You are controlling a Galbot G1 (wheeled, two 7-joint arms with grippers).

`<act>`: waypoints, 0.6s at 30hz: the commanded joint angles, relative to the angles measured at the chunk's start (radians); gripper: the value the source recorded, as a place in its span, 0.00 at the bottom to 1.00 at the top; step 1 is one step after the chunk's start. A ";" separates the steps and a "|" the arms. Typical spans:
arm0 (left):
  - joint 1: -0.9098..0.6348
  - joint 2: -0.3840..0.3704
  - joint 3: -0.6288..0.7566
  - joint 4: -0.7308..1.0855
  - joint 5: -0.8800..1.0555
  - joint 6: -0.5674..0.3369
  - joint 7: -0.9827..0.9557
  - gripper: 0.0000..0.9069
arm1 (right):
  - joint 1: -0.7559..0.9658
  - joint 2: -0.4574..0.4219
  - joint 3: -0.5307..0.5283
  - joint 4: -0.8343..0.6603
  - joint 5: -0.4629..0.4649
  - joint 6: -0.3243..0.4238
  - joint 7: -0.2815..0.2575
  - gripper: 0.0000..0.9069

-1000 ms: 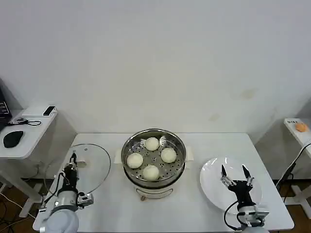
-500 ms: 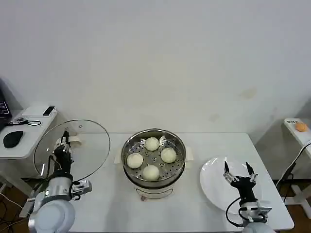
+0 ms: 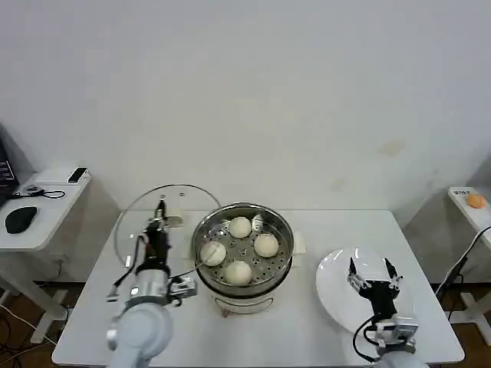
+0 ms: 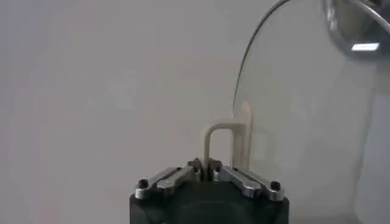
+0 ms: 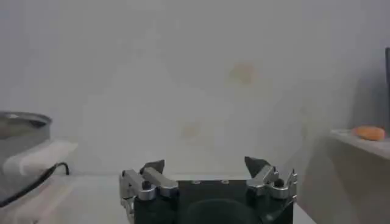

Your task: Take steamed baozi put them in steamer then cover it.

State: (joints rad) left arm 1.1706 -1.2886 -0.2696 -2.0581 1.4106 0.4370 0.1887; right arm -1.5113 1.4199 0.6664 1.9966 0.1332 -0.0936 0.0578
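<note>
On the white surface [image 3: 307, 330] stands the round shiny stainless-steel steamer [image 3: 243, 257], its perforated tray holding four smooth off-white baozi [image 3: 239, 249]. The flat white plate [image 3: 337, 287] lies bare. My left gripper [image 3: 159, 220] has its jaws pinching the cream handle of the round transparent glass cover [image 3: 165, 222], held tilted just left of the steamer. My right gripper [image 3: 370, 271] hovers over the plate, jaws spread.

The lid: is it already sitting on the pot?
No, the left hand holds the lid upright beside the pot, whose four buns lie uncovered.
</note>
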 commanded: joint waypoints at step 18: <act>-0.238 -0.112 0.317 0.240 0.092 0.084 0.094 0.00 | 0.087 0.085 -0.084 -0.063 -0.119 -0.074 0.018 1.00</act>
State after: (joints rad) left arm 0.9790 -1.3764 -0.0109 -1.8630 1.4822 0.5059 0.2578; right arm -1.4504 1.4893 0.6013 1.9735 0.0435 -0.1515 0.0730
